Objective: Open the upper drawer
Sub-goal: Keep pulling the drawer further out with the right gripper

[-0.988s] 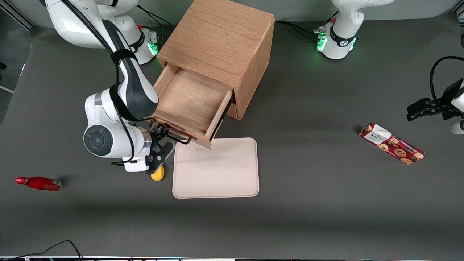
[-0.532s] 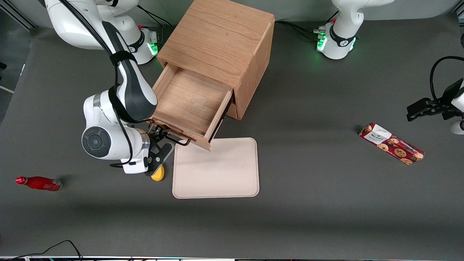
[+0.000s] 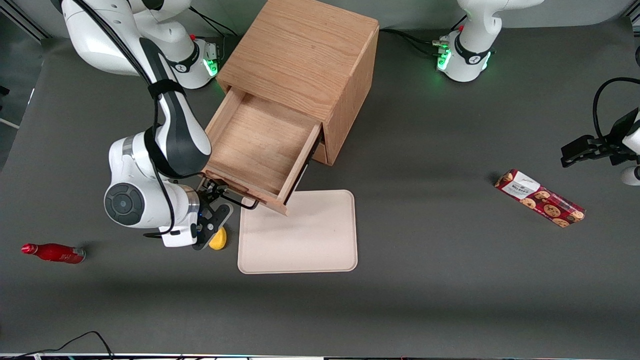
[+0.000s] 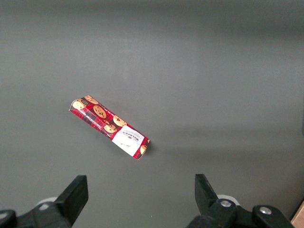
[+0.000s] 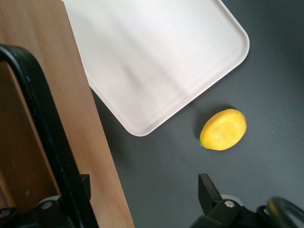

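The upper drawer (image 3: 255, 140) of the oak cabinet (image 3: 300, 50) stands pulled well out, its empty wooden inside showing from above. Its thin dark bar handle (image 3: 240, 200) runs along the front panel nearest the front camera. My right gripper (image 3: 215, 202) sits at that handle, at the end toward the working arm's side. In the right wrist view the gripper (image 5: 142, 190) is open, its fingers wide apart. One finger (image 5: 83, 187) lies close against the handle (image 5: 42, 118) and the drawer front (image 5: 71, 95); the second finger (image 5: 206, 190) hangs over bare table.
A cream tray (image 3: 297, 232) lies flat just in front of the drawer, its corner (image 5: 152, 52) under the drawer front. A yellow lemon (image 3: 218, 239) sits beside the tray, under my wrist. A red bottle (image 3: 52, 252) lies toward the working arm's end, a cookie box (image 3: 540, 197) toward the parked arm's.
The drawer has slid a little farther out of the cabinet, toward the front camera. My gripper and wrist moved the same way with the handle.
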Available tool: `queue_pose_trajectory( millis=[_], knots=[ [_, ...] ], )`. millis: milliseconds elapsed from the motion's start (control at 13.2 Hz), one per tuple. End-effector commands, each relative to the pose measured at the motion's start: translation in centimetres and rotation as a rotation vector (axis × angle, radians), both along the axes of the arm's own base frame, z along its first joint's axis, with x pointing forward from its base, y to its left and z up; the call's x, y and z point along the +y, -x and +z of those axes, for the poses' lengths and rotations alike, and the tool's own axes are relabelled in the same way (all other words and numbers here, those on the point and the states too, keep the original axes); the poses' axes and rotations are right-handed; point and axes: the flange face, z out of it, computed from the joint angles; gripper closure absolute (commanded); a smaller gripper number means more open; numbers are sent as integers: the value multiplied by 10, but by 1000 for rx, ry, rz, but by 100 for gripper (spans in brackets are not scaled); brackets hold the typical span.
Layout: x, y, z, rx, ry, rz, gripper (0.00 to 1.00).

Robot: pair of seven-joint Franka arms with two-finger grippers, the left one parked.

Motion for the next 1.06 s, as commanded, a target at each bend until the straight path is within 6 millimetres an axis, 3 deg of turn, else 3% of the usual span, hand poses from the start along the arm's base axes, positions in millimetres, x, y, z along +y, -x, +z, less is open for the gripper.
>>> queue_pose_trajectory(
  millis=[0,912,988],
  knots=[
    [1,-8,3,-6,-4,17,0],
    [4,9,75,36,0,-50,0],
    [2,14,89,36,0,-55,0]
  ],
)
